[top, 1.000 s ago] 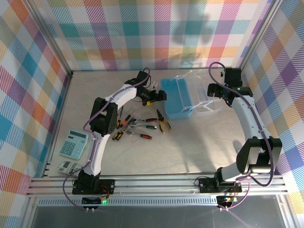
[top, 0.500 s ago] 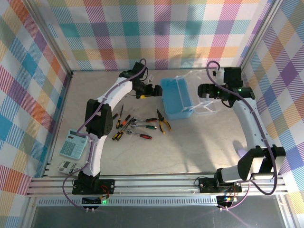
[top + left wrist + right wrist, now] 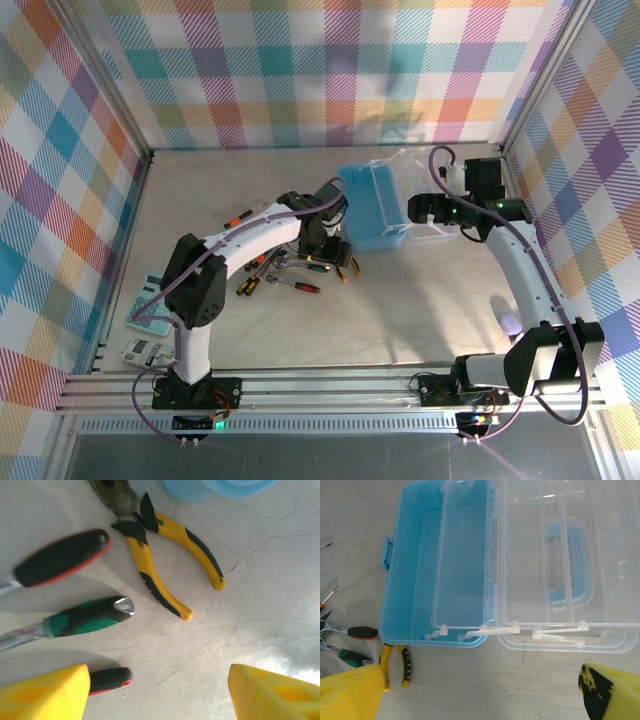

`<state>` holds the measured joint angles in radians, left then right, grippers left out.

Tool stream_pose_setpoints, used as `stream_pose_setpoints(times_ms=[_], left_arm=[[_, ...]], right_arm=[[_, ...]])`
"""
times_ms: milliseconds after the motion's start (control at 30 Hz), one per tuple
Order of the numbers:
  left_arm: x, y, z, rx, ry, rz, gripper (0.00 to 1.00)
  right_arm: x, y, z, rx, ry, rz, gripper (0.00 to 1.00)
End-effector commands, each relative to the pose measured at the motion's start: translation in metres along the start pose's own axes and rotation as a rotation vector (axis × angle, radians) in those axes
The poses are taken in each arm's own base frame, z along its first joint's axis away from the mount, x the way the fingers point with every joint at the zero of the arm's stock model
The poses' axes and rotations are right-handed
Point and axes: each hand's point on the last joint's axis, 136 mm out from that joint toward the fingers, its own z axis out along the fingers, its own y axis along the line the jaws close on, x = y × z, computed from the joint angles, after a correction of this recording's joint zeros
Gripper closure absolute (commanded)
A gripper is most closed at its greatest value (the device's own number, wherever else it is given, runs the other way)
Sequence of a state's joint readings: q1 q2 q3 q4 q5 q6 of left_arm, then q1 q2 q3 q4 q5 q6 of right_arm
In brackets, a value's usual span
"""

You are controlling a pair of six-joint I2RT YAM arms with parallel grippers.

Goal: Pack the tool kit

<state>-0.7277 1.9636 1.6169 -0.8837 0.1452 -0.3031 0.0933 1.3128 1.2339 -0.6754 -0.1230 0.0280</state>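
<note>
Well, the table [image 3: 420,300] carries the open case [image 3: 372,208] far centre, with its lid [image 3: 560,570] flipped right. The pliers [image 3: 145,565] lie just near-left of it, beside the wrench [image 3: 62,557]. Above these the left gripper [image 3: 159,680] hovers open and empty; closing could snag crowded neighbouring handles. Over the case the right gripper [image 3: 482,680] is open and may bump the lid.

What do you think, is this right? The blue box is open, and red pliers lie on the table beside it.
Not quite. The pliers are yellow and black, not red, as the left wrist view shows. The rest is right: the blue box is open, and the pliers lie on the table beside it.
</note>
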Motion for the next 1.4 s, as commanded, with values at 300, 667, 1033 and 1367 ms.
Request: stream_pose_setpoints(times_ms=[300,667,1033,1367], left_arm=[[-0.029,0.003,0.052,-0.085,0.002,-0.081,0.49],[-0.025,0.01,0.076,-0.131,0.049,-0.076,0.55],[0.004,0.037,0.099,-0.225,0.119,-0.072,0.72],[0.006,0.034,0.1,-0.203,0.132,-0.041,1.0]], right_arm=[[0.005,0.016,-0.009,-0.072,-0.029,0.004,0.01],[0.013,0.015,-0.003,-0.077,-0.017,0.008,0.01],[0.017,0.015,0.002,-0.085,-0.003,0.011,0.01],[0.012,0.019,-0.001,-0.104,0.003,0.004,0.01]])
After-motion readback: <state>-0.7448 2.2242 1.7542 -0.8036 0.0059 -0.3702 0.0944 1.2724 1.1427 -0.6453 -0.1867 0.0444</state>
